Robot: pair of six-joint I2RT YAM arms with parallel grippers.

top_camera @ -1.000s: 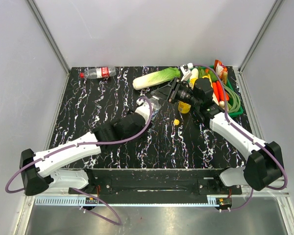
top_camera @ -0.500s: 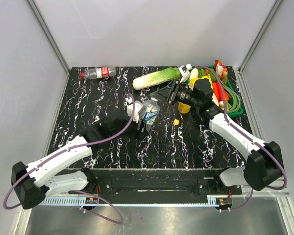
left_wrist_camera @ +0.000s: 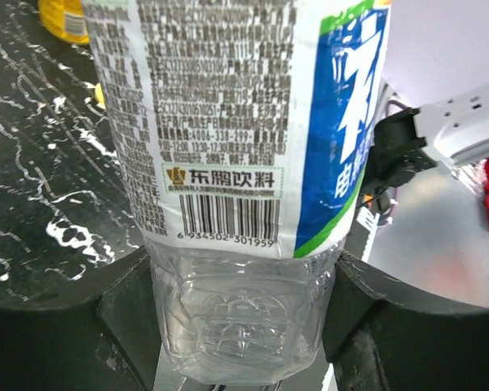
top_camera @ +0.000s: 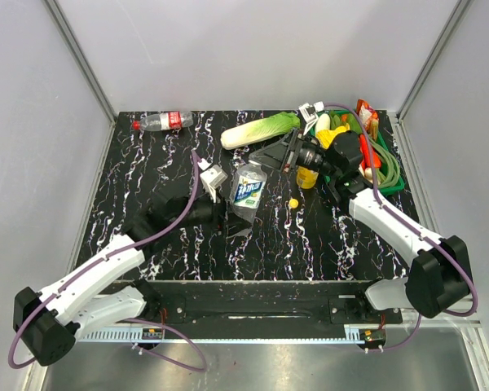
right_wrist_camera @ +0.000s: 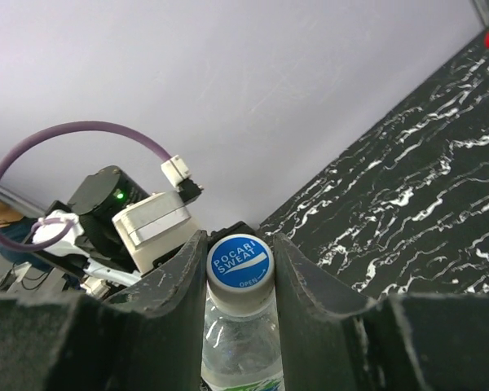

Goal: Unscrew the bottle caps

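Note:
The clear bottle with the blue-white label [top_camera: 248,189] is held off the table, slanting between both arms. My left gripper [top_camera: 231,218] is shut on its base, and the left wrist view shows the clear bottom [left_wrist_camera: 240,326] pinched between both black jaws. My right gripper [top_camera: 270,156] is shut on its white cap with a blue top [right_wrist_camera: 240,262], which sits on the bottle's neck [right_wrist_camera: 238,350]. A yellow cap [top_camera: 293,203] lies loose on the table near the orange-juice bottle [top_camera: 307,176]. The red-label bottle [top_camera: 165,121] lies at the back left with its red cap [top_camera: 136,126] on.
A long cabbage [top_camera: 259,130] lies at the back, just behind the right gripper. A green basket [top_camera: 389,167] full of vegetables stands at the back right, beside the right arm. Grey walls close in the black marbled table [top_camera: 147,179].
My left arm has turned and risen a little, bringing the blue-white bottle's base with it, so the bottle now shows full length. The right gripper has stayed on the cap.

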